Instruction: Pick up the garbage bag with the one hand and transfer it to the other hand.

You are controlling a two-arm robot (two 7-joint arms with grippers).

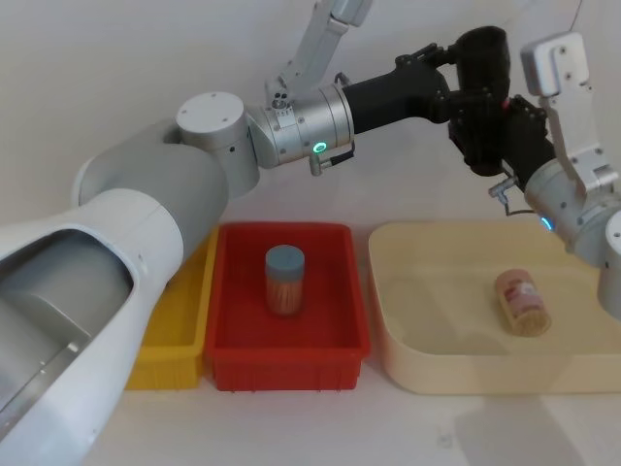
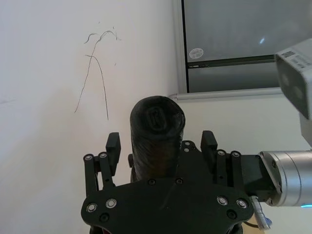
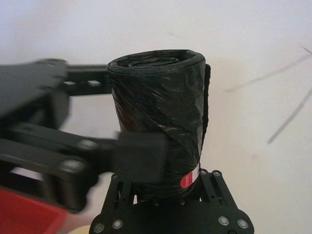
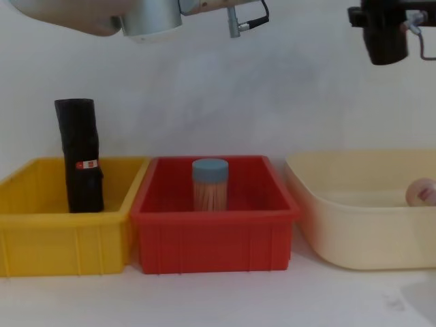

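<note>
Aloft, garbage bag (image 1: 482,68) (between both end effectors)

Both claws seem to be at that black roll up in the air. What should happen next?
Probably the left gripper should move clear of the garbage bag: the left gripper is releasing it mid-air, while the right gripper holds it around its labelled end.

Two black rolls (image 1: 482,60) (image 4: 80,155); two jars (image 1: 284,279) (image 1: 522,302); three bins (image 1: 289,358) (image 4: 41,231) (image 1: 456,364)
</note>
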